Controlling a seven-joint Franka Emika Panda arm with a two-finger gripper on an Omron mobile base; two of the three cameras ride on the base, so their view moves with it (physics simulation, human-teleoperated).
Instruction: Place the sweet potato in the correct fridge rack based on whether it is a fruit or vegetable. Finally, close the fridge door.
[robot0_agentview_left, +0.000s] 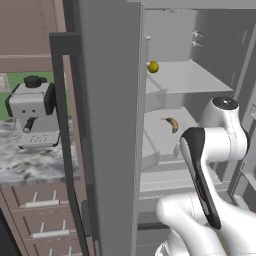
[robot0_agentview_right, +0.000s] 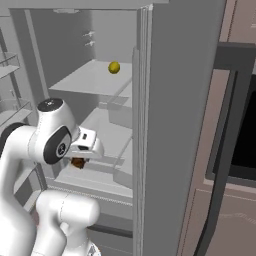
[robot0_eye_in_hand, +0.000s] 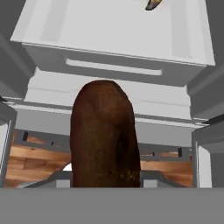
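Note:
The sweet potato (robot0_eye_in_hand: 105, 135), a dark reddish-brown tuber, stands upright in the hand view between the fingertips that grip it. From the right base view it is a small brown lump (robot0_agentview_right: 77, 163) under my gripper (robot0_agentview_right: 80, 158), which is shut on it, low in front of the open fridge. The fridge rack (robot0_eye_in_hand: 109, 30) ahead carries a banana (robot0_eye_in_hand: 153, 4) at its far edge, above a lower slab (robot0_eye_in_hand: 57, 89). In the left base view my arm hides the hand, the banana (robot0_agentview_left: 172, 124) lies on the middle rack (robot0_agentview_left: 155, 137), and a round yellow fruit (robot0_agentview_left: 153, 66) sits on the upper one.
The open fridge door (robot0_agentview_left: 110, 125) with its dark handle (robot0_agentview_left: 65, 145) stands at my left, and a second door panel (robot0_agentview_right: 180, 125) at my right. Door bins (robot0_agentview_right: 10, 107) sit at far left. A coffee machine (robot0_agentview_left: 32, 112) rests on the marble counter above drawers (robot0_agentview_left: 40, 210).

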